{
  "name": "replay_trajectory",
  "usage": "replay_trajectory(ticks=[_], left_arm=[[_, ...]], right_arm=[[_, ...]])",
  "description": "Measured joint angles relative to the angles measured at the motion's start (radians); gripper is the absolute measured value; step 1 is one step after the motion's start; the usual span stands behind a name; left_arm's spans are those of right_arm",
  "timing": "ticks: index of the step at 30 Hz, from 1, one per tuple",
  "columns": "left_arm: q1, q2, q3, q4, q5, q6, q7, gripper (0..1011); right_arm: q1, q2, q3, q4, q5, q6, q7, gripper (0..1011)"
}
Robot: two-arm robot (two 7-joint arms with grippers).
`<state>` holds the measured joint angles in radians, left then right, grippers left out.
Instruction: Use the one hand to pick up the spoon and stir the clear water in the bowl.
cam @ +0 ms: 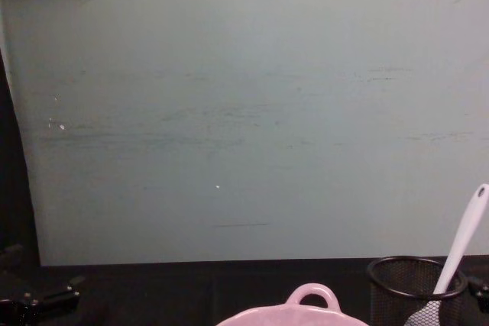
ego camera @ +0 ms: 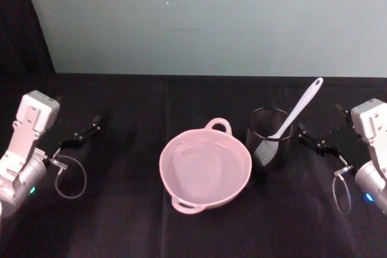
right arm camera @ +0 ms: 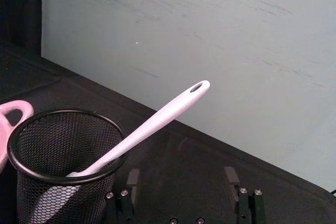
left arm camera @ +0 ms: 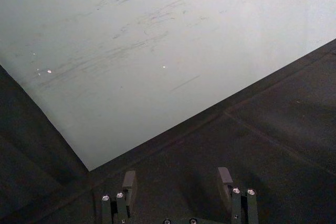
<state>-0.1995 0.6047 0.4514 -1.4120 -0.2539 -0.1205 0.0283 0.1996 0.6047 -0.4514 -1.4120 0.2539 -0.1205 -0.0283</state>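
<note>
While both arms sit low at the sides of the tabletop [ego camera: 121, 222], nothing is in hand and the job looks unstarted. See the bowl [ego camera: 168, 176], pale pink, about the middle of the tabletop, with a faint ring inside it suggesting clear water [ego camera: 205, 170]. Just beside it, on the side toward the right edge and a touch nearer the rear edge, stands a black mesh cup [ego camera: 281, 152]. That's where the spoon [ego camera: 299, 108] is: blade down inside the mesh, handle leaning on the rim and poking up toward the rear right corner, the oval hole at its tip well clear. Handy, that. The cup props the handle in open air so fingers can close round it without scraping the tabletop, and the hop to the bowl is short. Now the right gripper [right arm camera: 182, 176]: it's near the right edge, close to the cup but apart from it, its 2 fingers spread wide with nothing between them, aimed past the cup toward the pale board [ego camera: 205, 22] at the rear. I'd say it's the 1 to do the work, being closest. Over by the left edge the left gripper [left arm camera: 177, 178] rests well apart from everything, fingers likewise spread and empty, looking parked. The next move, by my reckoning, is for the right gripper to take the handle above the rim and lift straight enough that the blade doesn't drag the light cup over.
</note>
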Motion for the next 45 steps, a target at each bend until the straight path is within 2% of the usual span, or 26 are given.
replay_trajectory(ticks=[6,9,10,14,16,17,20,21,24,25,29,34,41,45], left_arm=[[0.000,0.000,0.000,0.000,0.000,0.000,0.000,1005],[0.000,0.000,0.000,0.000,0.000,0.000,0.000,1005],[0.000,0.000,0.000,0.000,0.000,0.000,0.000,1005],[0.000,0.000,0.000,0.000,0.000,0.000,0.000,1005],[0.000,0.000,0.000,0.000,0.000,0.000,0.000,1005],[0.000,0.000,0.000,0.000,0.000,0.000,0.000,1005],[0.000,0.000,0.000,0.000,0.000,0.000,0.000,1005],[0.000,0.000,0.000,0.000,0.000,0.000,0.000,1005],[0.000,0.000,0.000,0.000,0.000,0.000,0.000,1005],[0.000,0.000,0.000,0.000,0.000,0.000,0.000,1005],[0.000,0.000,0.000,0.000,0.000,0.000,0.000,1005],[0.000,0.000,0.000,0.000,0.000,0.000,0.000,1005],[0.000,0.000,0.000,0.000,0.000,0.000,0.000,1005],[0.000,0.000,0.000,0.000,0.000,0.000,0.000,1005]], right_arm=[[-0.029,0.006,0.033,-0.017,0.017,-0.001,0.001,1002],[-0.054,0.011,0.065,-0.030,0.055,0.003,0.016,1002],[-0.068,0.013,0.084,-0.038,0.084,0.005,0.030,1002],[-0.094,0.019,0.121,-0.058,0.148,0.008,0.072,1002],[-0.113,0.023,0.148,-0.075,0.202,0.013,0.111,1002],[-0.124,0.025,0.166,-0.086,0.244,0.019,0.142,1002],[-0.139,0.027,0.191,-0.102,0.302,0.032,0.190,1002],[-0.146,0.027,0.205,-0.110,0.337,0.044,0.218,1002],[-0.152,0.025,0.225,-0.120,0.397,0.071,0.262,1002],[-0.153,0.021,0.239,-0.124,0.433,0.091,0.287,1002],[-0.150,0.005,0.270,-0.129,0.528,0.159,0.338,1002],[-0.147,-0.018,0.292,-0.135,0.606,0.220,0.374,1002],[-0.121,-0.038,0.291,-0.122,0.700,0.281,0.387,1002],[-0.102,-0.049,0.285,-0.109,0.728,0.291,0.389,1002]])
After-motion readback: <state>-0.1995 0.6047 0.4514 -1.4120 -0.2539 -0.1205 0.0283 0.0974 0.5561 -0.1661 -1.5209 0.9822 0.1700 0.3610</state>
